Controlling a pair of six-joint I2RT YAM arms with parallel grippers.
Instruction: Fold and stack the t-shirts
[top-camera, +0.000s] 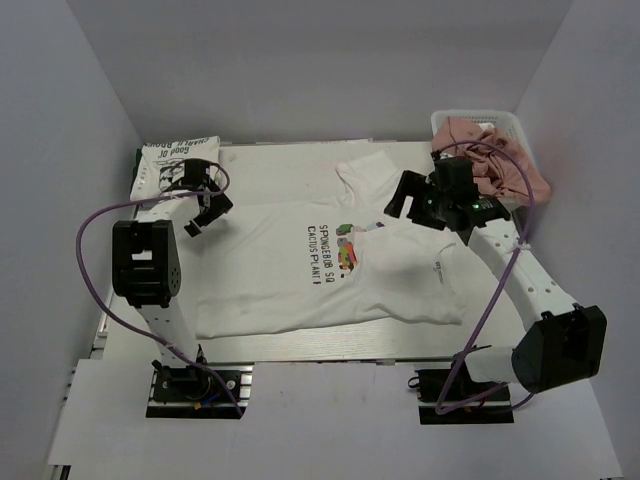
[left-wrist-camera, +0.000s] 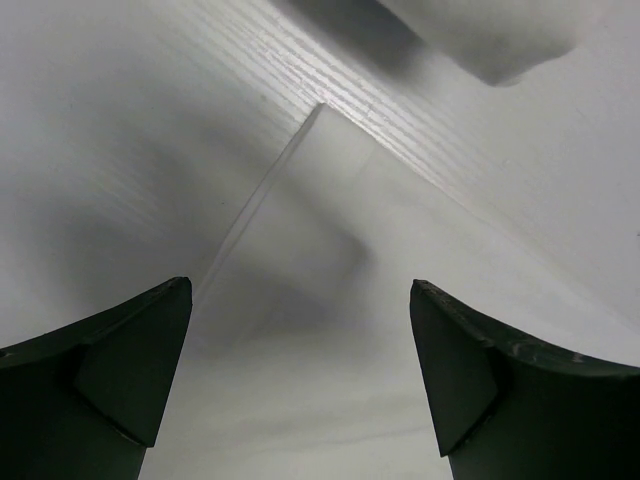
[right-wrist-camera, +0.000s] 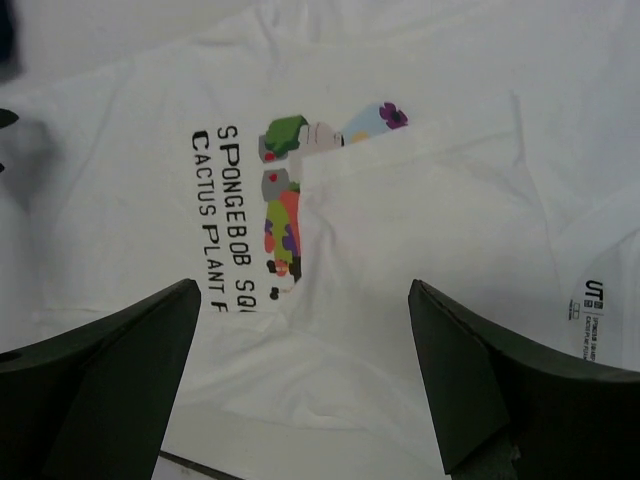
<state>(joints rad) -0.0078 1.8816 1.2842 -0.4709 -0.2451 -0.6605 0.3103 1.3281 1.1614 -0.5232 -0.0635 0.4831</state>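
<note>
The printed t-shirt (top-camera: 280, 270) lies spread on the table (top-camera: 300, 345) with 1 side turned in over part of its cartoon print (a small label shows on that flap), which suggests a fold half made. The left gripper (top-camera: 205, 205) hangs over the shirt's far-left edge, fingers spread wide with nothing between them. Its wrist view shows only pale cloth and table beneath. The right gripper (top-camera: 405, 195) hangs over the shirt's far-right part near the flap, equally wide and empty, looking down on the print. They are likely posed on opposite sides to pinch 2 edges for the next fold. A second t-shirt (top-camera: 180, 158) lies folded just beyond the printed shirt's far-left corner, probably the stack's base.
</note>
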